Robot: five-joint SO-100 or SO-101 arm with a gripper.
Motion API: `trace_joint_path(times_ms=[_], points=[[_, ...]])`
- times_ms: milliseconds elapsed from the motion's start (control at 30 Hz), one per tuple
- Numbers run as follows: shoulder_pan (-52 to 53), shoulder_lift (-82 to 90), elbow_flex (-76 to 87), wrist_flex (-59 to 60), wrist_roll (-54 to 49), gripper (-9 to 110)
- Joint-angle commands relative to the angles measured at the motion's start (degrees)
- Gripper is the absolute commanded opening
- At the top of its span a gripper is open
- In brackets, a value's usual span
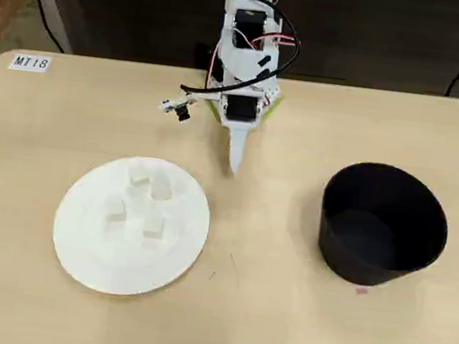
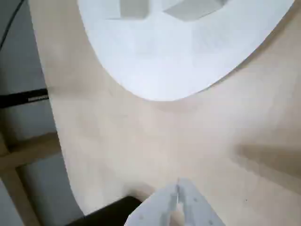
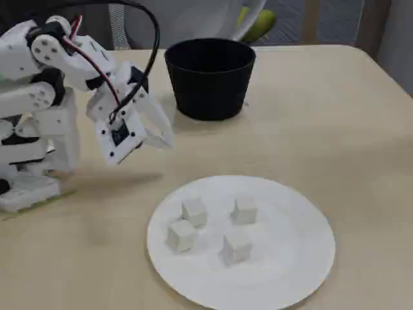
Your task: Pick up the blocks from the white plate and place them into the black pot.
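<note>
While all four blocks (image 3: 210, 228) lie loosely grouped near the middle of the white plate (image 3: 303, 271), the gripper (image 3: 166, 141) hangs off its rim, jaws pressed together, holding nothing. It should spread them before descending over one outer block, clear of its neighbours. The black pot (image 3: 210, 79) stands well apart from the plate.
</note>
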Motion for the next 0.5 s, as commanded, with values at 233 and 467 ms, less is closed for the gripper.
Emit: trace_joint_path(times_ms=[233,467], points=[[4.9,0.4,-1.2,-6.9,5.4,-2],[5.3,0.3,-6.4,-5.0,3.0,-2]])
